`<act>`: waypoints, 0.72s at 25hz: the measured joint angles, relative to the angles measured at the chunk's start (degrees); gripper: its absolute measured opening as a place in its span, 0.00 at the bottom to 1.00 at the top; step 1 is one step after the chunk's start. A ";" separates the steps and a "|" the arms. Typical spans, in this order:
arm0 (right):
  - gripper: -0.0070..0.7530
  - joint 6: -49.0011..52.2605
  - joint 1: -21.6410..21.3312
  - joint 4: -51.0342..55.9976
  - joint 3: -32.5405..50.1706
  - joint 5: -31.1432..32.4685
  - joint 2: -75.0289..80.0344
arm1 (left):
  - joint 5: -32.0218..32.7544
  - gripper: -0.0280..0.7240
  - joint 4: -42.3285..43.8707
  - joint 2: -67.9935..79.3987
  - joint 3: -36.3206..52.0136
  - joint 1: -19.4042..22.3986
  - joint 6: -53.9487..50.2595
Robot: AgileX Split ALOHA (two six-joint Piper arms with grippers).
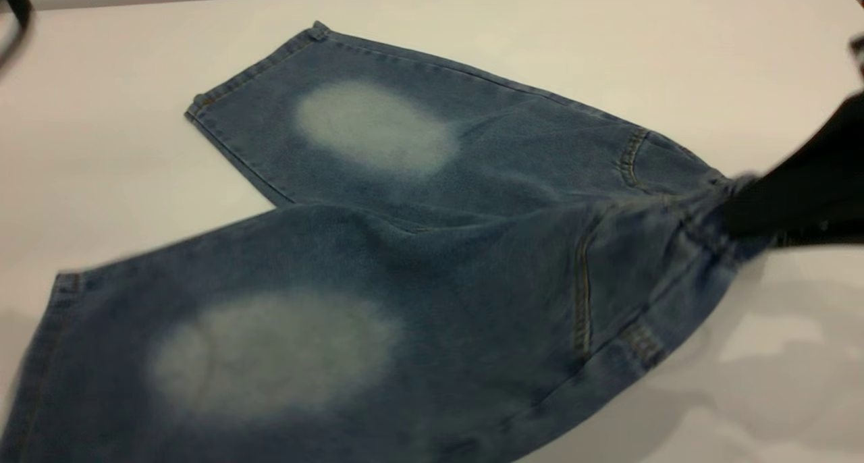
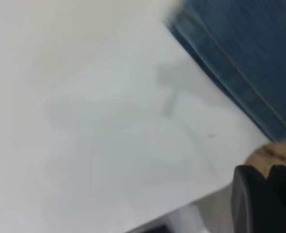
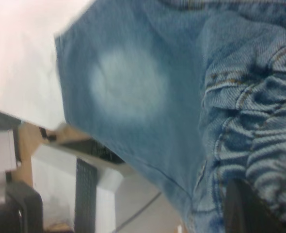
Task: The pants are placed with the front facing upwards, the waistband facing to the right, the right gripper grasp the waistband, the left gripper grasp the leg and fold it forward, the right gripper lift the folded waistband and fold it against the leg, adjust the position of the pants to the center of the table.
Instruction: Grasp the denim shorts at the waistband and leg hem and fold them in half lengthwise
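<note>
Short blue denim pants (image 1: 378, 260) lie front up across a white table (image 1: 135, 65), legs spread apart toward the left, each with a pale faded oval patch. The gathered waistband (image 1: 702, 227) sits at the right side, bunched and lifted slightly off the surface. The right gripper (image 1: 796, 193), a black claw, reaches in from the right edge and is clamped on that waistband; its wrist view shows ruched elastic denim crowded against a dark finger. The left gripper (image 2: 264, 201) is away from the cloth, near a leg hem at the table's edge, and whether its fingers are apart or together cannot be told. The step in hand appears to be securing the waistband before the leg is taken. To do it well, the right claw should probably keep a firm hold without dragging the pants rightward, while the left claw comes down on the hem of the near leg, pinching both layers so the fold forward stays flat and even.
</note>
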 joint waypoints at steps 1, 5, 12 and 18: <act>0.09 0.59 0.00 0.53 -0.29 -0.52 -0.05 | -0.33 0.14 0.09 -0.05 -1.11 0.59 -0.27; 0.09 1.04 0.00 1.77 -1.46 -2.24 0.43 | -3.01 0.14 0.63 1.88 -4.63 2.11 1.58; 0.09 0.96 0.00 2.45 -1.74 -5.51 0.70 | -5.39 0.14 -8.71 7.30 0.47 2.11 13.95; 0.09 -0.54 0.00 2.95 -1.80 -7.29 0.70 | -12.80 0.19 -15.26 7.79 12.30 2.11 26.04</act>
